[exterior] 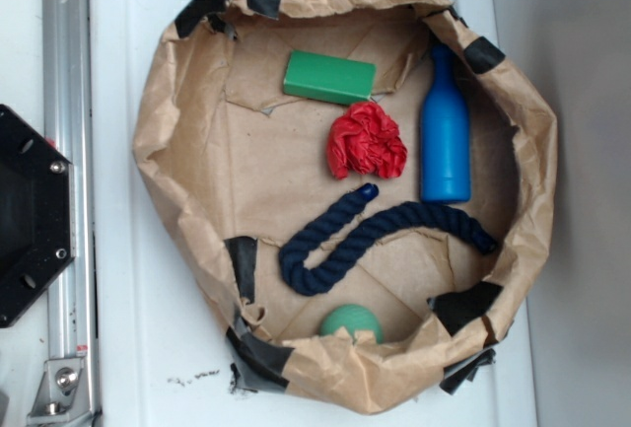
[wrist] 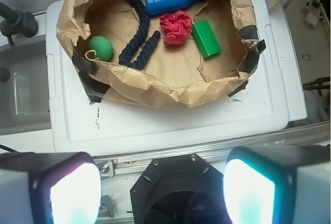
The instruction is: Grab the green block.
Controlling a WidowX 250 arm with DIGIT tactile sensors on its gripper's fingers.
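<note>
The green block (exterior: 329,77) lies flat at the back of a brown paper basin (exterior: 158,141), just above a red cloth wad (exterior: 367,141). The wrist view shows the same green block (wrist: 206,39) to the right of the red wad (wrist: 175,27), far from the camera. My gripper (wrist: 162,185) hangs high over the black robot base, well short of the basin. Its two fingers (wrist: 72,190) stand wide apart with nothing between them. The gripper does not show in the exterior view.
Inside the basin also lie a blue bottle (exterior: 446,131), a dark blue rope (exterior: 365,235) and a small green ball (exterior: 351,325). The basin's crumpled walls stand on a white lid (exterior: 148,368). The black robot base (exterior: 30,215) and a metal rail (exterior: 64,72) are at the left.
</note>
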